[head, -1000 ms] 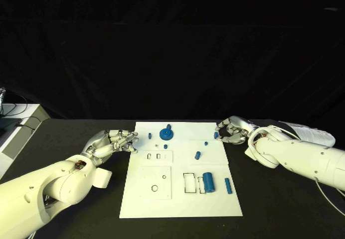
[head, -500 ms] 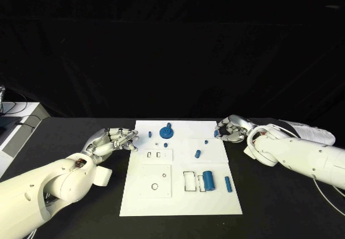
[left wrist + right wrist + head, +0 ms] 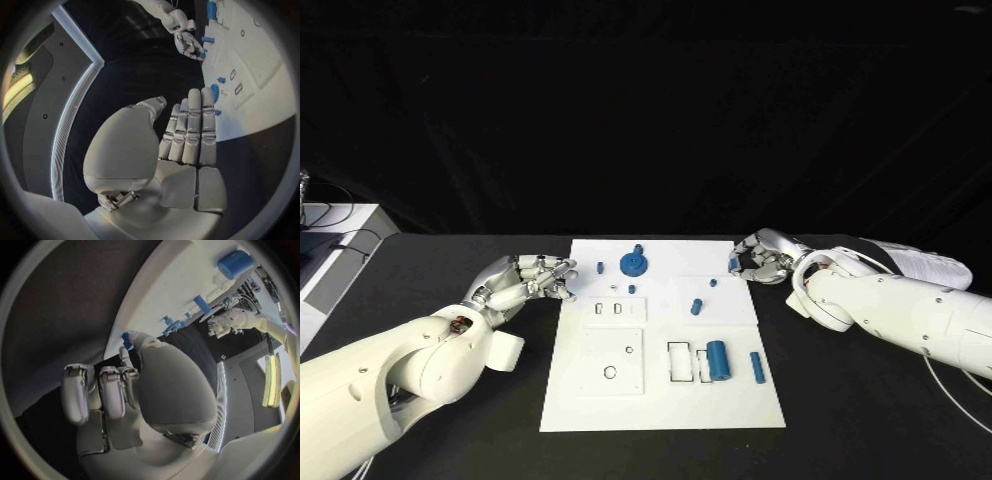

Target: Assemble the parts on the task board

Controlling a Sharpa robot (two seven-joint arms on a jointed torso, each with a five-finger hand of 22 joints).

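We see the board (image 3: 664,400) lying in the middle of the black table (image 3: 877,420), with blue parts spread over it: a wheel (image 3: 633,265) with a knob near the far edge, a cylinder (image 3: 718,362) in the nearer half beside a rectangular slot, a thin bar (image 3: 756,367) just right of the cylinder near the board's right edge, and a few small pegs (image 3: 697,308) between. At the board's far right edge we find the right hand (image 3: 764,260), its fingers curled in around a small blue piece (image 3: 733,265); we cannot tell for sure whether they clamp it. The left hand (image 3: 524,282) sits just off the board's left edge, holding nothing, its fingers straight and side by side in the wrist view.
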